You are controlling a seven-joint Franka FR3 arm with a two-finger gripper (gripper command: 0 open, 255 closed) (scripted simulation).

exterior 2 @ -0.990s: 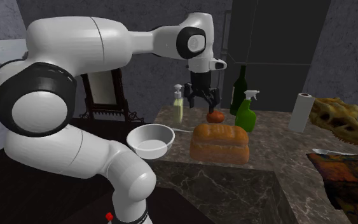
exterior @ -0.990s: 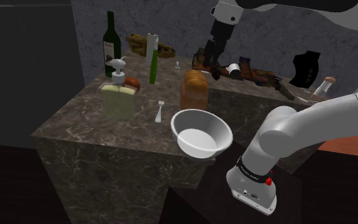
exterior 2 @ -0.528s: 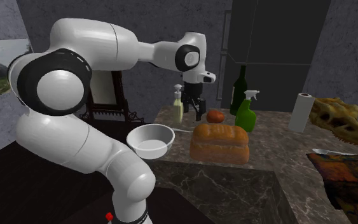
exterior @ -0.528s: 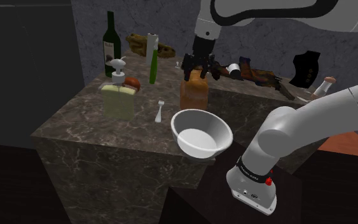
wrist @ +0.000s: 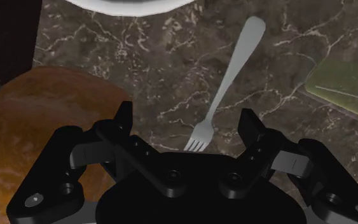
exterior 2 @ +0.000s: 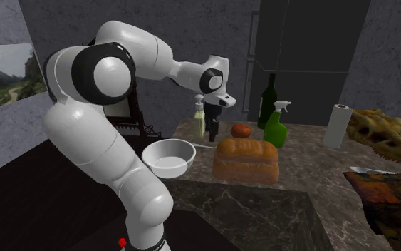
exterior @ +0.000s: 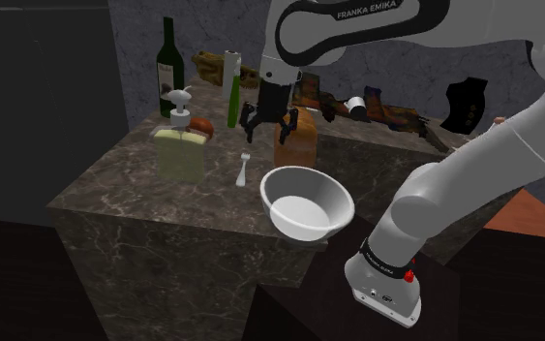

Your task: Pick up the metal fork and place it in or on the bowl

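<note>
You're hovering one gripper (wrist: 185, 116), fingers spread wide and gripping nothing, above one fork (wrist: 231, 70). One bowl (exterior: 307, 201) and one loaf (exterior: 296, 140) are sitting near.

In the shoulder view, the words "FRANKA EMIKA" can be read in capitals on the white upper link of the robot arm (exterior: 377, 12). Small pale lettering is seen on the black band near the arm's base (exterior: 388, 260), but it cannot be made out. The label on the dark green wine bottle (exterior: 170, 75) likewise cannot be read.
</note>
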